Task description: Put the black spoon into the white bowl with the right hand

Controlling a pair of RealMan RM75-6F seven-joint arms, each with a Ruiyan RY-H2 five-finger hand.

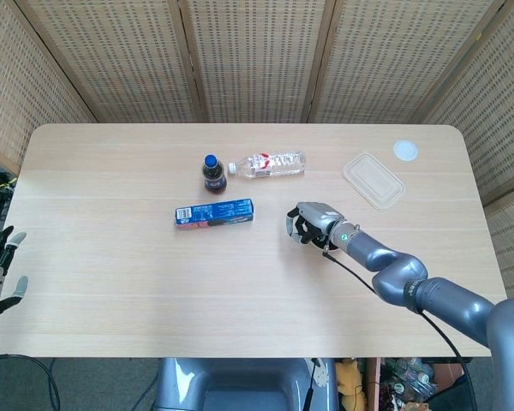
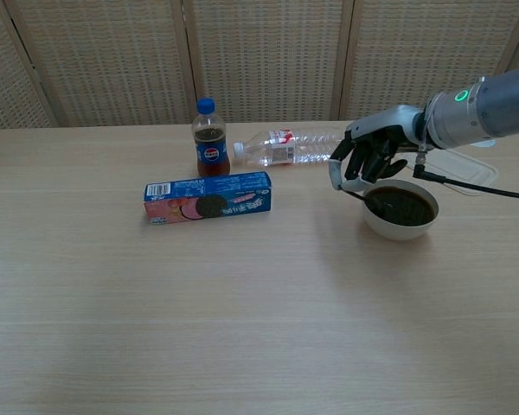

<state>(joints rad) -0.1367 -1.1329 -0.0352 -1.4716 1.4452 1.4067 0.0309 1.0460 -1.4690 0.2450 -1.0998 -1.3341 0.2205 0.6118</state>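
Black spoon (image 2: 356,192) handle-left over white bowl (image 2: 401,221) rim (right hand (image 2: 366,158) above)

White bowl (image 2: 400,221); blue biscuit box (image 2: 208,197); blue-capped cola bottle (image 2: 209,140); pale wood table (image 2: 242,328).

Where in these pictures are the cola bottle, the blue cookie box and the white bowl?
cola bottle (image 2: 211,143), chest view, on its label.
blue cookie box (image 2: 208,197), chest view, on the front face near the cookie picture.
white bowl (image 2: 400,227), chest view, on its outer white wall below the dark inside.
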